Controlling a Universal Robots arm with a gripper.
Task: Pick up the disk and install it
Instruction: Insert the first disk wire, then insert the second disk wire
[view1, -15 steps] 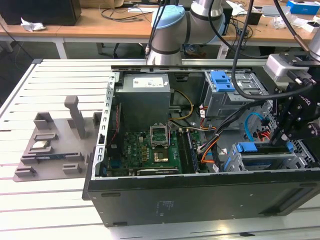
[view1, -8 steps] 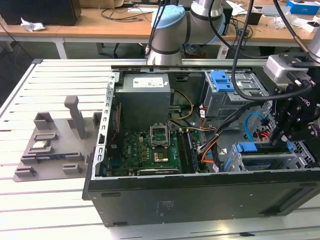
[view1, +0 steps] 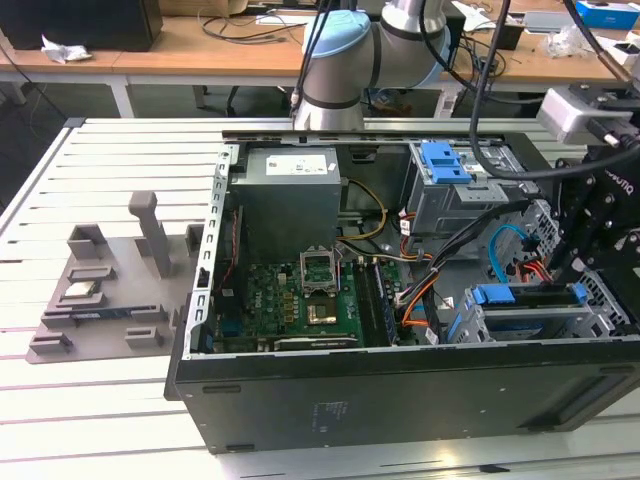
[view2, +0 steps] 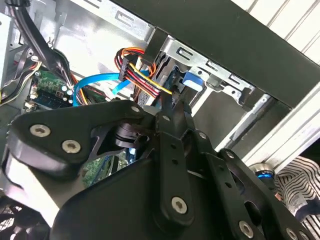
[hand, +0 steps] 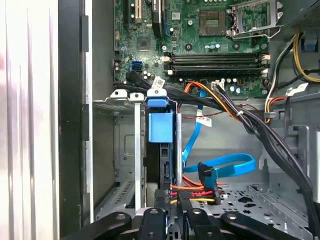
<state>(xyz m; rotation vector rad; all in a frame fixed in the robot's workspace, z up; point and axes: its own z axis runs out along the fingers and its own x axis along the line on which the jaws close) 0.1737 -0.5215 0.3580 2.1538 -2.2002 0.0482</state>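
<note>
The disk (view1: 530, 297) sits edge-up in the drive cage, in the corner of the open computer case at the exterior view's right. Its blue carrier runs along the top. In the first wrist view the carrier's blue tab (hand: 161, 127) faces the motherboard and the disk's dark edge runs back toward me. My gripper (view1: 572, 275) hangs over the disk's rear end, beside the orange and red cables. The fingers (hand: 159, 212) are part open near the disk's edge. In the second wrist view the gripper (view2: 176, 106) tapers toward the blue tab (view2: 192, 81).
A blue data cable (hand: 225, 167) and a black cable bundle (hand: 260, 130) lie close beside the cage. An upper bay with another blue carrier (view1: 445, 162), the power supply (view1: 290, 195) and the motherboard (view1: 300, 305) fill the case. A grey fixture tray (view1: 110, 290) lies outside it, at the exterior view's left.
</note>
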